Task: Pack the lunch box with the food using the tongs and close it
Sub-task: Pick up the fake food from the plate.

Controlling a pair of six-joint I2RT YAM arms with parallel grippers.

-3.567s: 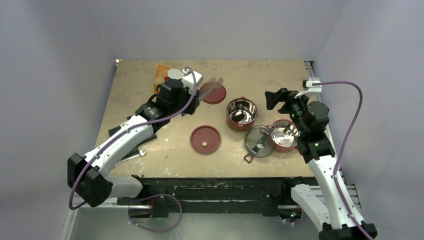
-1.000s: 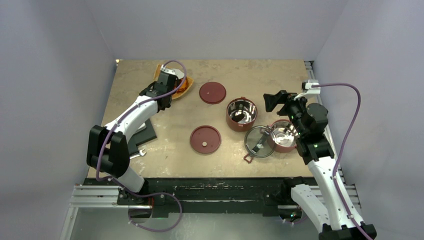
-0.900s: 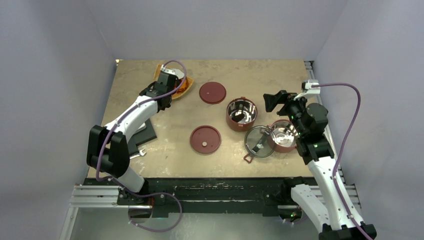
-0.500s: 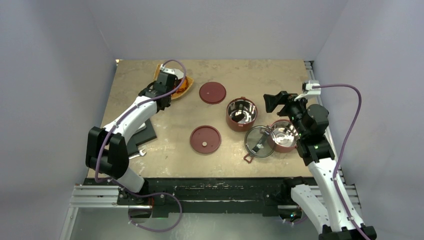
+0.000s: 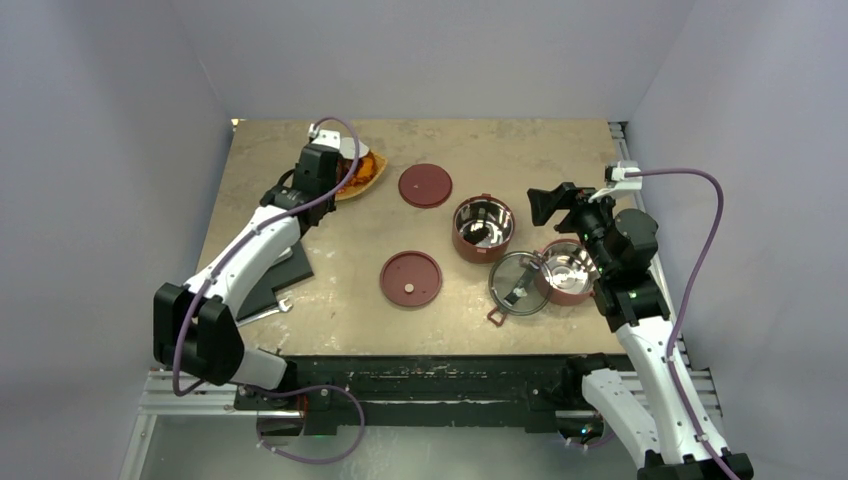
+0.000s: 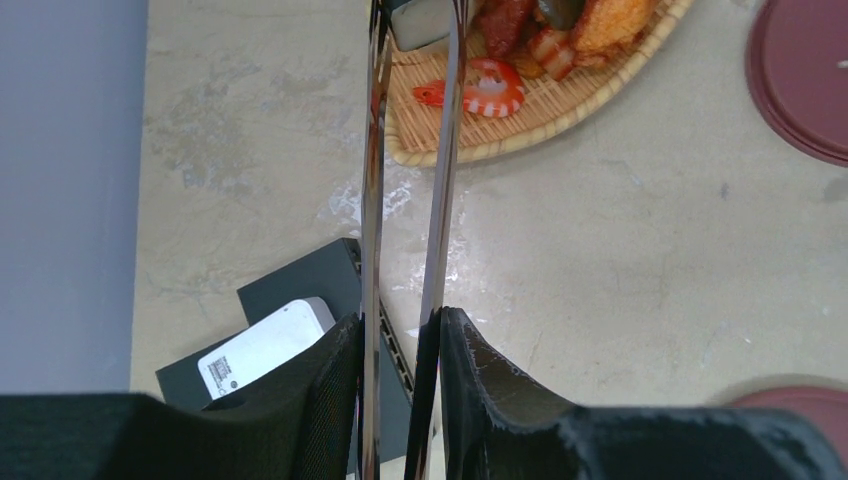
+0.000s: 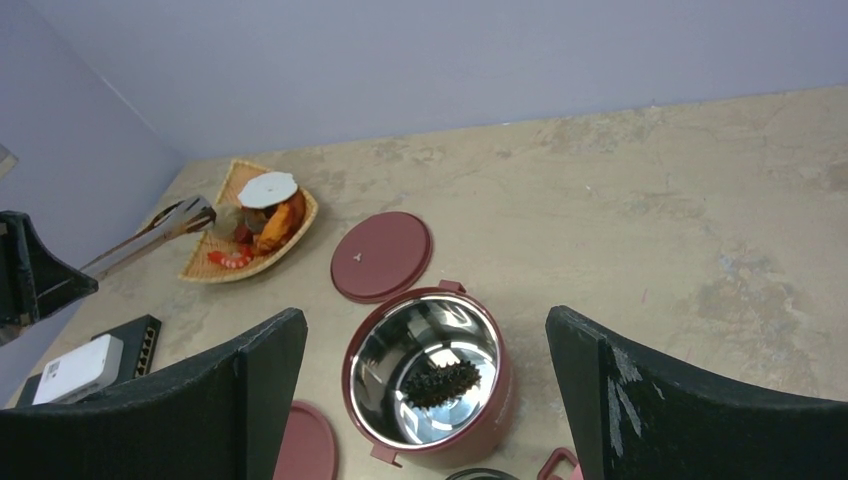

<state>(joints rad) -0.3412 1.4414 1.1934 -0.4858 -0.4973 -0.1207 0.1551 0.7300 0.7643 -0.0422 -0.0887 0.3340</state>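
My left gripper [image 6: 400, 320] is shut on the tongs [image 6: 440, 200], both thin arms pinched between its pads. The tong tips reach over the orange tray [image 6: 520, 125], with a pale grey piece between them at the frame's top edge. On the tray lies the food, including a striped shrimp [image 6: 480, 90] and a white round slice [image 7: 268, 188]. One lunch box bowl [image 5: 483, 228] holds a dark spiky piece [image 7: 440, 380]. The second bowl [image 5: 568, 272] stands by the clear lid [image 5: 517, 283]. My right gripper [image 7: 425, 330] hangs open above the first bowl, empty.
Two flat dark-red lids [image 5: 425, 186] [image 5: 411, 278] lie on the table left of the bowls. A black box with a white device [image 6: 265, 345] sits under my left arm, with a small wrench [image 5: 265, 312] near it. Grey walls close in on both sides.
My left arm swung from beside the far red lid back over the tray, then its wrist pulled back slightly, ending lower. The tongs were squeezed a little narrower. The right arm stayed put.
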